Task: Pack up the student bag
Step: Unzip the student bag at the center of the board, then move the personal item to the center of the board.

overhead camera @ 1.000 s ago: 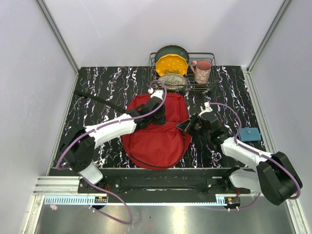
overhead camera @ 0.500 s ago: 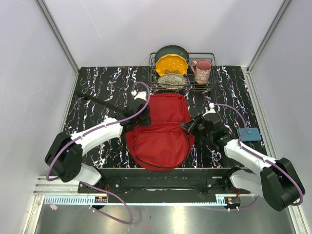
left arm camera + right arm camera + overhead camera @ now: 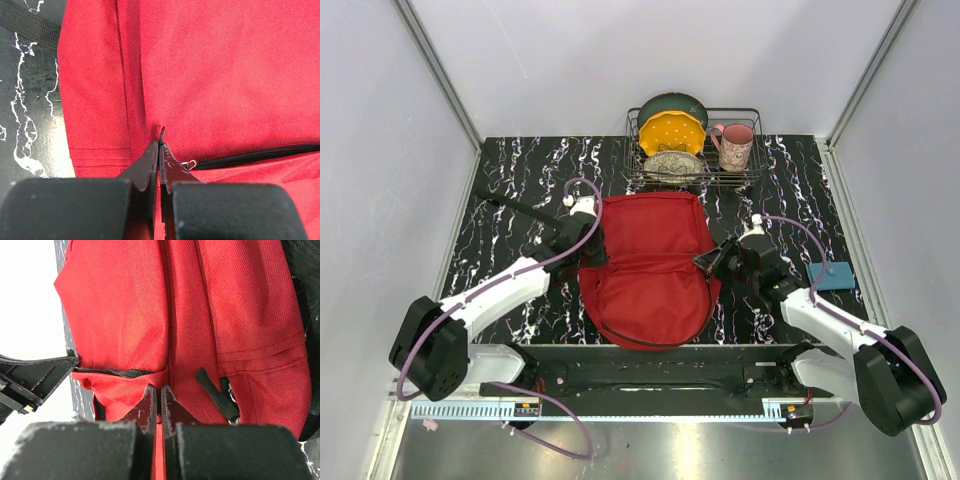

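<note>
**Grippers pinching the bag's zipper pull and opposite edge**

The student bag [image 3: 645, 275] is lying flat in the middle of the table [image 3: 520, 180], with its rounded end toward the arm bases. The left gripper [image 3: 160, 146] is biting the zipper pull near the bag's 9 o'clock edge and the right gripper [image 3: 159, 390] at its 3 o'clock edge. Each pincer is pressed narrow, with the zipper's dark pull caught at the left one's tips and red fabric at the right one's. The right hold looks meant to steady the cloth while the left gripper draws the pull along the zipper; that is my reading only.

In the left wrist view, the fingers are closing just beside the end of the black zipper [image 3: 250, 156], and the small ring [image 3: 189, 163] at their 4 o'clock is joined to the pull they are holding. A dark sliver [image 3: 161, 133] of the pull is poking up from between the tips.

The bag's inside is not showing in any view. Both wrist views are cutting off most of the bag. A dish rack [image 3: 730, 111] is standing at the bag's 12 o'clock, and a blue object [image 3: 832, 275] is lying at 3 o'clock beyond the right arm, too small to identify.
</note>
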You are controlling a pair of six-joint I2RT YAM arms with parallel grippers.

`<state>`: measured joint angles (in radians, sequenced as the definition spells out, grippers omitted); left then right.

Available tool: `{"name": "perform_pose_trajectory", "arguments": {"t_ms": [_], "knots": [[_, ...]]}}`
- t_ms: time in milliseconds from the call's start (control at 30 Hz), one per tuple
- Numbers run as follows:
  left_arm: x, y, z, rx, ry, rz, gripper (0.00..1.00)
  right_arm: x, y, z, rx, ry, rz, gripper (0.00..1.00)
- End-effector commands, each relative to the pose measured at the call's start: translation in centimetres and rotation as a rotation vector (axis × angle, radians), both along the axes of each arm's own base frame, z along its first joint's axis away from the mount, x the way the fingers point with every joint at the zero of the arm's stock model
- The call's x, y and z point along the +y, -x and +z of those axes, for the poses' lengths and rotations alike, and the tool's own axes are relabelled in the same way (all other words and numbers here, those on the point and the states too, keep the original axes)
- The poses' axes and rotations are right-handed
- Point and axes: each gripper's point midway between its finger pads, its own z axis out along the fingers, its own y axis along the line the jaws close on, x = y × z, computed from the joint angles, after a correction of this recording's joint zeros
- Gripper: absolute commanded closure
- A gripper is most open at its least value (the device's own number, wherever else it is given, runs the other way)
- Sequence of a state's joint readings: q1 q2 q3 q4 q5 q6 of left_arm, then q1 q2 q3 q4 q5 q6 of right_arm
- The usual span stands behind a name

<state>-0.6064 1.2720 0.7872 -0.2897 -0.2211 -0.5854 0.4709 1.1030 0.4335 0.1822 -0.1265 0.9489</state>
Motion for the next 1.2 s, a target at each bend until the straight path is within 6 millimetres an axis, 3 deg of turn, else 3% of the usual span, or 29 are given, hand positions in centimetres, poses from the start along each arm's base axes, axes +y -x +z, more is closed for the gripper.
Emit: {"name": "perform_pose_trajectory", "arguments": {"t_ms": [0,33,100,133,200,233,267,400,467,600,633,700,867,900,967,1000,1167], "knots": [[2.4,0.5,-1.0,0.022,-0.075,0.030,1.00,-1.7,-0.6,-0.4,-0.007,0.033,-0.059,1.00],[2.2,0.5,-0.9,0.027,-0.072,0.025,1.00,-1.5,-0.5,-0.3,-0.007,0.029,-0.047,1.00],[2.0,0.7,-1.1,0.039,-0.066,0.009,0.85,-1.4,-0.4,-0.3,-0.010,0.029,-0.038,0.99],[1.9,0.8,-0.9,0.040,-0.063,0.002,0.67,-1.3,-0.2,-0.3,-0.006,0.029,-0.026,0.83],[1.9,0.9,-0.5,0.032,-0.059,-0.004,0.44,-1.4,-0.1,-0.2,-0.002,0.039,-0.020,0.67],[2.1,1.1,-0.4,0.030,-0.062,-0.003,0.26,-1.5,0.1,-0.2,0.011,0.051,-0.019,0.58],[2.4,1.3,0.0,0.018,-0.064,0.002,0.20,-1.7,0.2,0.0,0.005,0.058,-0.023,0.39],[3.5,2.0,0.8,0.004,-0.085,0.017,0.01,-3.3,0.4,0.5,0.012,0.118,-0.079,0.18],[4.2,2.5,1.4,-0.005,-0.088,0.029,0.01,-4.8,0.6,0.7,0.015,0.166,-0.138,0.09],[5.3,3.4,2.2,-0.024,-0.089,0.050,0.01,-7.8,0.9,1.8,0.008,0.243,-0.259,0.00],[5.7,3.7,2.1,-0.017,-0.095,0.054,0.01,-9.2,1.3,1.3,0.033,0.294,-0.315,0.00],[5.8,4.0,2.6,-0.029,-0.080,0.057,0.01,-10.7,1.5,2.4,0.016,0.319,-0.378,0.00],[5.3,4.7,3.8,-0.047,-0.017,0.031,0.01,-17.7,2.2,3.4,0.030,0.619,-0.576,0.00],[5.1,4.8,3.9,-0.048,-0.004,0.030,0.01,-18.9,1.7,4.5,0.030,0.651,-0.611,0.00],[4.4,4.9,4.4,-0.055,0.033,0.001,0.01,-20.8,1.4,4.0,0.091,0.776,-0.616,0.00],[4.1,4.9,4.6,-0.057,0.040,-0.011,0.01,-23.0,1.1,4.6,0.129,0.795,-0.688,0.00],[3.6,5.2,5.2,-0.062,0.060,-0.043,0.01,-27.8,0.3,2.6,0.306,0.783,-0.734,0.00]]}}
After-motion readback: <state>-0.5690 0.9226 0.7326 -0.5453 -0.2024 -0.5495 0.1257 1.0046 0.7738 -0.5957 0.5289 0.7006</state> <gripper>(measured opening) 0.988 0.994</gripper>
